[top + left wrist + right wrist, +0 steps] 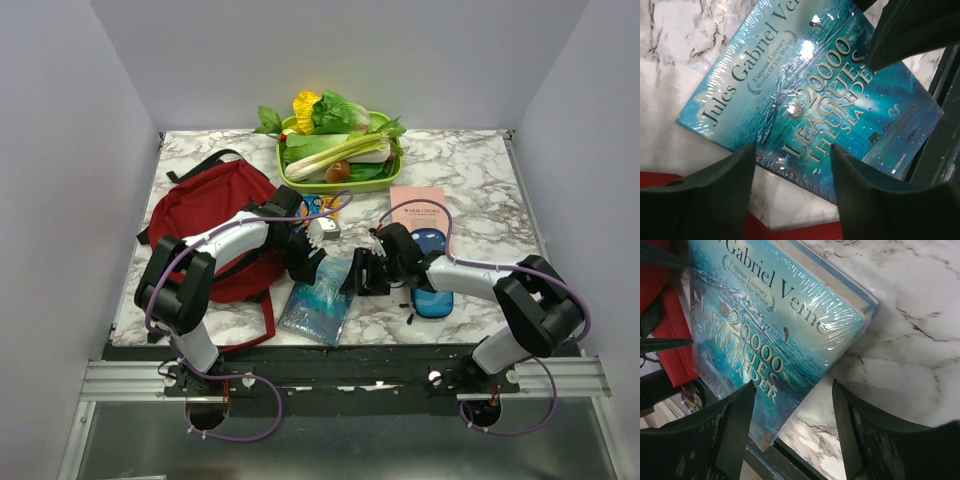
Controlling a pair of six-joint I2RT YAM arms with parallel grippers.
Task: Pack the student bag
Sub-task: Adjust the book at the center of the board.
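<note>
Both parted: left hand [308, 263], right hand [360, 273] flank book [316, 304]

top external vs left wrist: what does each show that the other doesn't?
Only top external: the whole student bag, the green tray of vegetables, the pink book, the blue pencil case. Only left wrist: the cover text of the blue book, Jules Gabriel Verne, 20000 Leagues Under the Sea. Both: that book, marble table, a red edge of the bag, the open left gripper.
</note>
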